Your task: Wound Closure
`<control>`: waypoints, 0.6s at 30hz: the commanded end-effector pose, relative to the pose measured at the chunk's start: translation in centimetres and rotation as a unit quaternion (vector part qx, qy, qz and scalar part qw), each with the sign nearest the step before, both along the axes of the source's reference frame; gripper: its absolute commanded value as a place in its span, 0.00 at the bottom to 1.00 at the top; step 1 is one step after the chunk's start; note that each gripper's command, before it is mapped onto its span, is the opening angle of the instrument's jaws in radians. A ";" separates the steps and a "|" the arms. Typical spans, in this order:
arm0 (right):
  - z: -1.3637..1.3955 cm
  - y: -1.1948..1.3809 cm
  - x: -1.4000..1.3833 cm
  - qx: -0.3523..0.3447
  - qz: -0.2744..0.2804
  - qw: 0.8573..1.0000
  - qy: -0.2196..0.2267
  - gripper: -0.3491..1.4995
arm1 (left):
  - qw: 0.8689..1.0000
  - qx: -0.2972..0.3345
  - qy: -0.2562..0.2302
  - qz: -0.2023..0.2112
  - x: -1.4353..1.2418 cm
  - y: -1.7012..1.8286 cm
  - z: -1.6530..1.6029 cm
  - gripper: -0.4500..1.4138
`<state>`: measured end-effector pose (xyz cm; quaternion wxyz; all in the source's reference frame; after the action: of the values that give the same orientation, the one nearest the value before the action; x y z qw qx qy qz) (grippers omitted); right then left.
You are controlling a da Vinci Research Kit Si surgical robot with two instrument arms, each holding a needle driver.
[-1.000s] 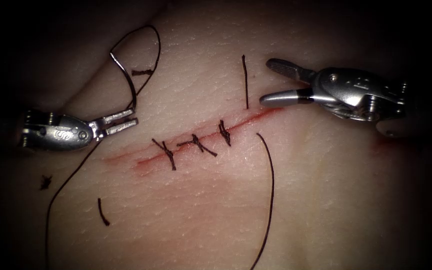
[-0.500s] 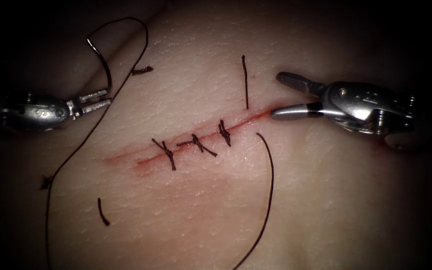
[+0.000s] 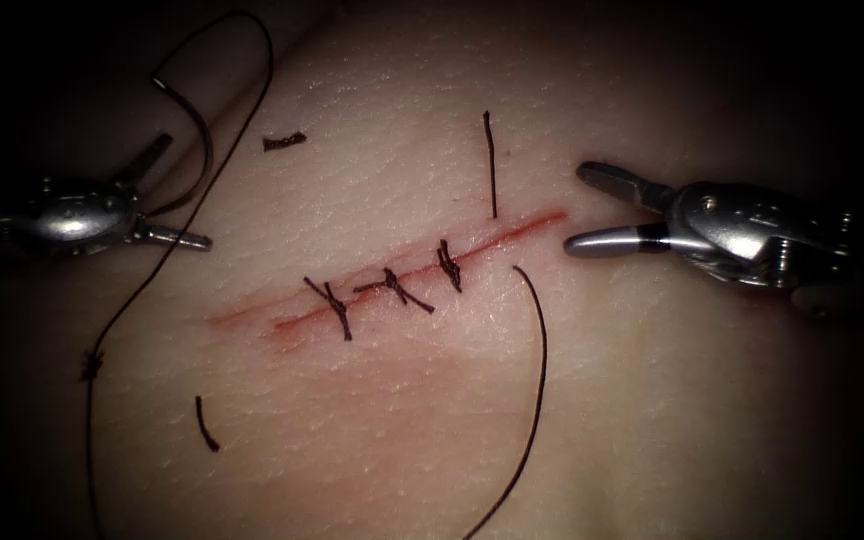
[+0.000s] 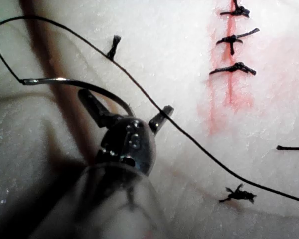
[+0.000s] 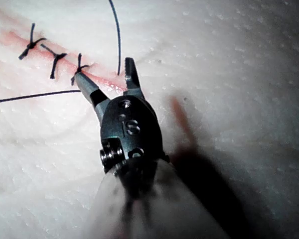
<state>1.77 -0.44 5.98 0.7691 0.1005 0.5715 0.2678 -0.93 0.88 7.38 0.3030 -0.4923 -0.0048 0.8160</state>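
Your left tool (image 3: 167, 190): jaws wide, hold nothing; needle (image 3: 187, 125) free, just beside, far left of cut (image 3: 422, 265), off tissue (image 3: 652, 400). Right tool (image 3: 592, 210): wide, empty, at cut's right end.

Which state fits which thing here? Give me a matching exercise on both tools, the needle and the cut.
Things:
1 left tool
2 right tool
3 needle
4 cut

States:
A crossed by three knotted stitches
B jaws open, holding nothing, by the cut's right end
C jaws open, holding nothing, far left of the cut
D out of the tissue, unheld, left of the cut

Pairs: 1-C; 2-B; 3-D; 4-A
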 end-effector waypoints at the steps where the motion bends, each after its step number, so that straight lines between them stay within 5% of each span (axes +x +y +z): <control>1: 0.06 -0.06 -0.02 0.001 -0.001 1.000 -0.003 0.86 | 1.000 0.004 0.000 0.000 -0.05 -0.04 -0.01 0.97; 8: 0.06 -0.09 -0.19 0.005 -0.002 1.000 -0.007 0.86 | 0.999 -0.032 0.007 -0.028 0.15 0.17 -0.70 0.97; 12: 0.06 -0.11 -0.24 0.004 -0.001 1.000 -0.010 0.86 | 0.997 -0.039 0.016 -0.064 0.28 0.21 -1.26 0.85; 18: 0.10 -0.07 -0.21 0.007 0.002 1.000 -0.012 0.86 | 0.998 -0.024 -0.018 -0.057 0.12 0.01 -2.05 0.80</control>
<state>1.48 -0.46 6.01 0.7752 0.1005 0.5601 0.2741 -0.78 0.94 5.17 0.3386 -0.5140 0.0370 0.7873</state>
